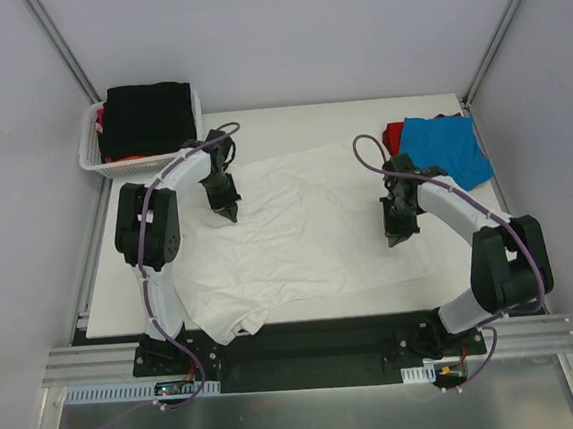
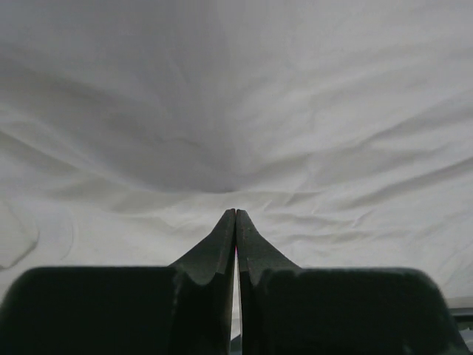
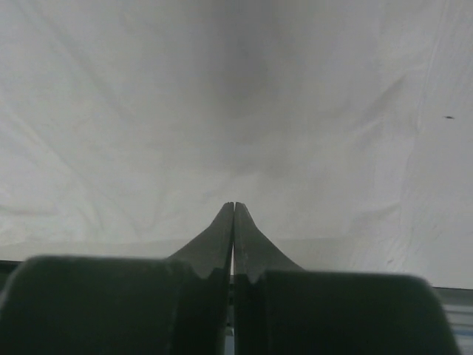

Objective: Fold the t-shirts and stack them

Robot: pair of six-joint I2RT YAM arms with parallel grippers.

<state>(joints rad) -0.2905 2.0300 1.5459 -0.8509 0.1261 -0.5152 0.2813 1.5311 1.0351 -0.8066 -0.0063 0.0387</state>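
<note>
Across the middle of the surface we see the white shirt spread out, one corner hanging over the near edge. Our left pincer is shut and empty just above its far-left part, and creases gather below the tips. Our right pincer is clenched too, tips just above the cloth; we cannot tell whether it has pinched any. A blue shirt lies at the far right corner.

Robot lab cell: grey panel walls beyond the left claw and right claw, aluminium rails behind, table beneath.
</note>
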